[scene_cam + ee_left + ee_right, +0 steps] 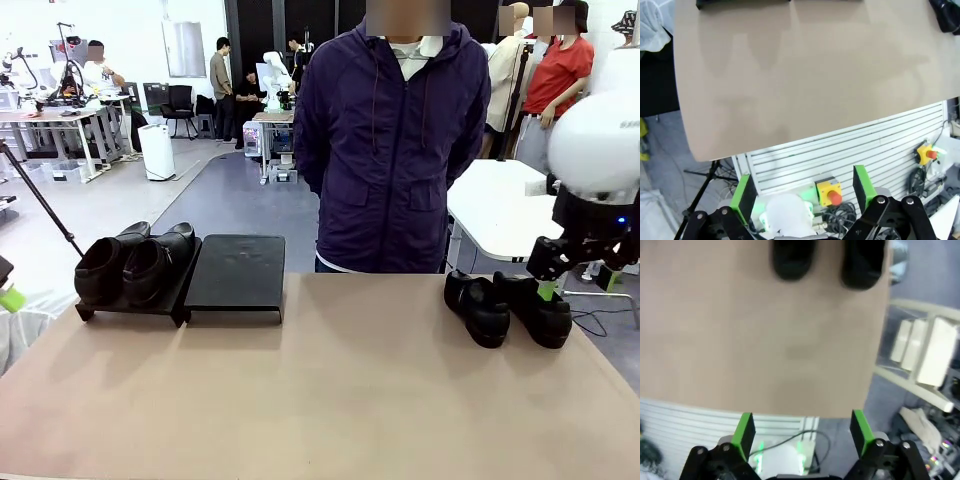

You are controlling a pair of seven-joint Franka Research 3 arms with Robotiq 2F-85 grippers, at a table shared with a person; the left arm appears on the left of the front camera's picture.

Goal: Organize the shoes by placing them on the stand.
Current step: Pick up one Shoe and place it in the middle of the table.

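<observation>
Left gripper, right gripper: jaws spread wide, both empty. Two shoes on left platform; right platform bare. Loose pair far right, near table edge. Risks: clumsy approach may shove one off; glossy leather may slip mid-carry.

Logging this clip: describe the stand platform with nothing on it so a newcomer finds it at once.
At the far left of the tan tabletop stand two low matte-black rectangular platforms. Take the right-hand one, nearer the person in the purple jacket. Its top is bare; its neighbour carries two glossy black leather shoes.
</observation>
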